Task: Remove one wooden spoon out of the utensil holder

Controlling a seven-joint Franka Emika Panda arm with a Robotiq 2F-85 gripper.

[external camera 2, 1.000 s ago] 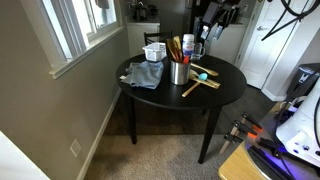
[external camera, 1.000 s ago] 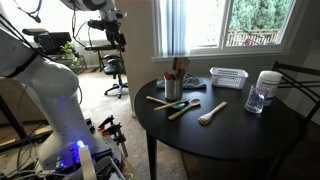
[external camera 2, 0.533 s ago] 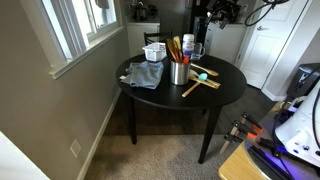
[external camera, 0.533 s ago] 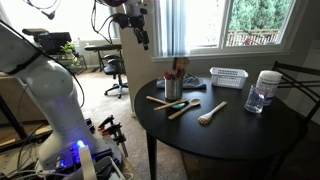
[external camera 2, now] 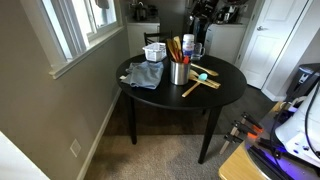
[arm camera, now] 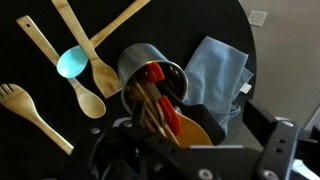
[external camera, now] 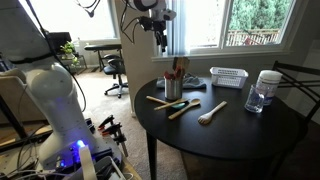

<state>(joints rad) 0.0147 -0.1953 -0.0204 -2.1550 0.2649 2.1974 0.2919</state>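
The gripper (external camera: 160,38) is hovering high over the round black table (external camera: 250,135), above the utensil holder (external camera: 173,88) — in the wrist view its fingers are standing wide apart. The holder is standing upright on the table, holding wooden spoons (arm camera: 150,110) — a blue cloth (arm camera: 215,72) is lying just beside it.

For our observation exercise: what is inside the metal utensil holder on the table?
The utensil holder holds several brown wooden utensils and a red-orange one. Their lower ends and the cup's bottom are covered.
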